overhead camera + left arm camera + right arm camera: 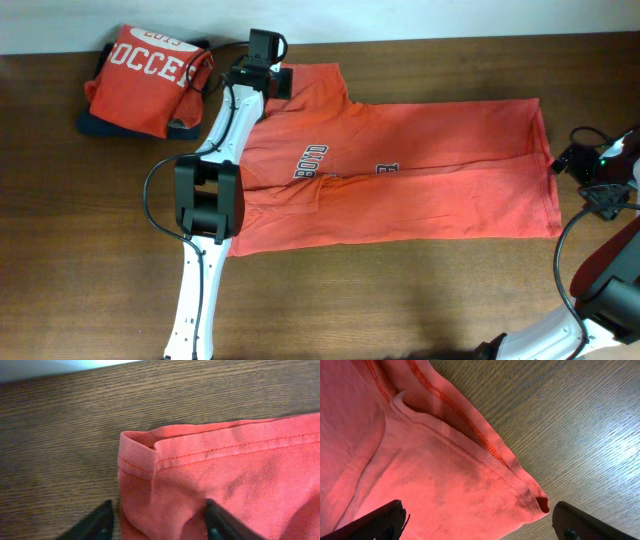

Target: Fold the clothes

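Orange-red T-shirt [420, 170] flat on table [400, 300], partly folded, long axis 9–3 o'clock. Left gripper [157, 525] at its 10 o'clock sleeve corner: jaws half apart, straddling hemmed edge, nothing pinched yet. Right gripper [482, 525] at 3 o'clock hem end: jaws full wide, corner between them, nothing held. Each arm nearest own end. Folded SOCCER T-shirt [150, 65] at table's 10 o'clock, atop dark cloth [95, 122].

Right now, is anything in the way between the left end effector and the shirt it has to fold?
No, nothing visible. The left end effector sits right at the spread orange-red T-shirt, its jaws straddling the hemmed sleeve corner. Beside it there are just the wooden table and the folded SOCCER T-shirt.
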{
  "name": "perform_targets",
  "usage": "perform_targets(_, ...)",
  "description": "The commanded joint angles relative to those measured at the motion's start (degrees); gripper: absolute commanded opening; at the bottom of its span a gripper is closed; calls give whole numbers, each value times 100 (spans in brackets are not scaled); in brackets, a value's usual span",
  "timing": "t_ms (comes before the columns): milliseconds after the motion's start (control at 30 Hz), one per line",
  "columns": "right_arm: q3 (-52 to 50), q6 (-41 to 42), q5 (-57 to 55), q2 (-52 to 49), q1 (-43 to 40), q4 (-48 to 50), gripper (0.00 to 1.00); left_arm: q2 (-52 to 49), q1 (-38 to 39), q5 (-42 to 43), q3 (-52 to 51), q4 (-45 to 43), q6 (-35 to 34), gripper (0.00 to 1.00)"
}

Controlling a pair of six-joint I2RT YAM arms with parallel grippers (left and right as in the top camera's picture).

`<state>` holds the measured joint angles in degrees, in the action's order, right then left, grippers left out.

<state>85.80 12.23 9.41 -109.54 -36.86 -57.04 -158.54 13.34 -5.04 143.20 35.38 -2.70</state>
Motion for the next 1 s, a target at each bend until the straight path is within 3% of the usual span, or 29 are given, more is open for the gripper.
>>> perform_targets(0, 50, 26, 50, 11, 13, 2, 99, -186, -44, -101, 39, -17, 103, 35)
perform_targets(33, 50, 26, 50, 11, 13, 2, 99, -186, -44, -101, 46, -17, 103, 24)
perform_targets(433, 50, 26, 50, 11, 13, 2, 99, -175, -44, -79, 570, 455, 103, 4)
perform_targets(967, 50, 26, 50, 11, 13, 363, 99, -173, -37, 192, 1224, 782, 98, 4)
